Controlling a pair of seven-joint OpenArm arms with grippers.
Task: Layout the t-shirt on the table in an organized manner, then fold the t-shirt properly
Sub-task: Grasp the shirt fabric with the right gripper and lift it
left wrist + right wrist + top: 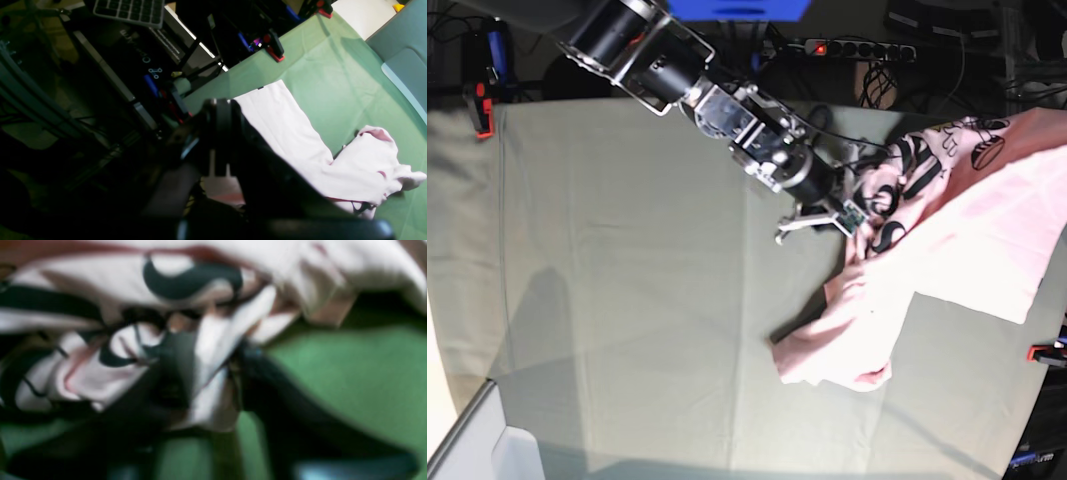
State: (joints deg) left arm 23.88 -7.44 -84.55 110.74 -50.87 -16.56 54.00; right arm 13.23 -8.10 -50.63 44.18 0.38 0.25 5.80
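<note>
The pale pink t-shirt (957, 240) lies bunched on the right part of the grey-green table (627, 250), printed side up near the back and its far right part raised. My right gripper (852, 222) reaches in from the back left. In the blurred right wrist view a fold of the t-shirt (83, 273) lies between that gripper's still open, closing fingers just above the table (350, 373). In the left wrist view my left gripper (220, 160) is a dark mass, shut, with the t-shirt (287, 133) running from it down onto the table (333, 66). The left arm is outside the base view.
Red clamps (482, 115) (1042, 352) (275, 55) hold the cloth at the table's edges. A grey bin (487, 440) (407, 66) sits at the front left corner. Behind the back edge lie cables and a power strip (857, 47). A keyboard (130, 11) sits off the table.
</note>
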